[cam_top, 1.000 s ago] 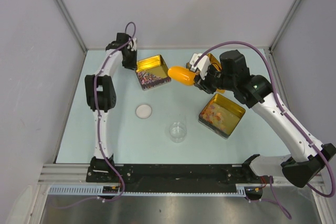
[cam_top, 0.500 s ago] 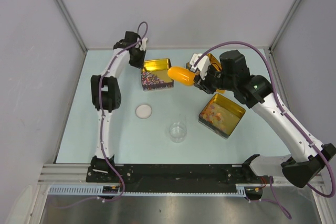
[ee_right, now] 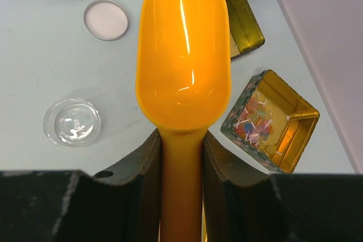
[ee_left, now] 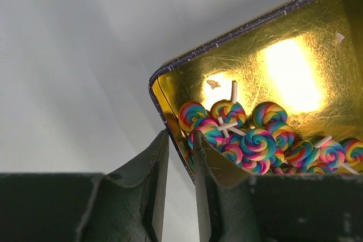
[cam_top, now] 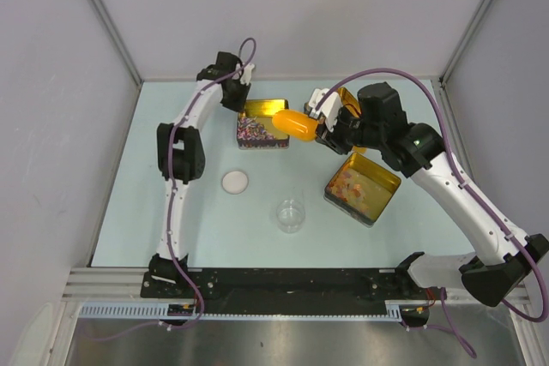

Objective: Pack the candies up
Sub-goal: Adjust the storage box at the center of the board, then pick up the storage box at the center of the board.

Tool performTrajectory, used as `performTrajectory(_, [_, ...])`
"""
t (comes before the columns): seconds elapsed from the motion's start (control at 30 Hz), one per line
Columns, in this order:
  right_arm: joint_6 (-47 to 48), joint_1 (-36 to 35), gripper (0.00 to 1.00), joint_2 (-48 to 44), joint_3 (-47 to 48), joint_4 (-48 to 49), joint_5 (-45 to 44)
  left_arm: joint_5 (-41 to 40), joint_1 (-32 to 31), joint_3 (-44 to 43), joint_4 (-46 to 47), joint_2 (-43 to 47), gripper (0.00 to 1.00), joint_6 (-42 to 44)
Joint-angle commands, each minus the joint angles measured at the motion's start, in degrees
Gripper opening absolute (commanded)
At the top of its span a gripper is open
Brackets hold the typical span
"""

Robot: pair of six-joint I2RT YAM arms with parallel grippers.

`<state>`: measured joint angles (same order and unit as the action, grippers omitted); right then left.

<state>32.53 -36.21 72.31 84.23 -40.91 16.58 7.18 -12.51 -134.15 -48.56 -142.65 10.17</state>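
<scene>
The candies (ee_left: pixel 249 140) are little rainbow-swirl lollipops on white sticks. They're heaped in the corner of a gold tin (ee_left: pixel 295 55), right at the left claw's (ee_left: pixel 180 157) fingertips. That claw is clamped on the tin's wall near the corner, one finger inside and one outside.

Compared with a second ago, the left arm has swung the tin over toward the right claw and squared it up. It was sitting off to the side at an angle with a gap between them. In the top view its far edge is now tucked under the tip of the orange scoop (ee_right: pixel 184 49).

The right claw (ee_right: pixel 180 140) hasn't budged. It's clenched on the scoop's handle, with the bowl sticking straight out ahead of it.

More candies (ee_right: pixel 255 123) lie in a second gold tin (ee_right: pixel 272 120), just off the right side of that claw on the pale blue table (cam_top: pixel 171 212). On the claw's other side there's a clear glass dish (ee_right: pixel 72 122). A round white lid (ee_right: pixel 106 19) lies further out past it. The left claw's tin (ee_right: pixel 241 18) sits beyond the scoop's tip.
</scene>
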Motion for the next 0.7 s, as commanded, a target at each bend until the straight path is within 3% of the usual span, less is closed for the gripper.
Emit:
performTrajectory(0.0, [-1.07, -0.36, 0.00, -1.21, 0.06, 1.44, 0.56, -0.85, -2.87, -3.14, -0.14, -1.23, 0.28, 1.69])
performTrajectory(0.2, [-0.89, -0.80, 0.00, -0.86, 0.06, 1.44, 0.56, -4.00, -4.71, -3.40, 0.39, -2.10, 0.26, -0.06])
performTrajectory(0.33, [-0.72, -1.32, 0.00, -0.77, 0.06, 1.35, 0.12, -6.91, -4.71, -3.31, 0.83, -2.46, 0.32, -1.73])
performTrajectory(0.67, [-0.37, -1.41, 0.00, -1.39, 0.06, 0.65, 0.21, -5.95, -4.63, -2.53, 1.71, -2.99, 0.32, -3.23])
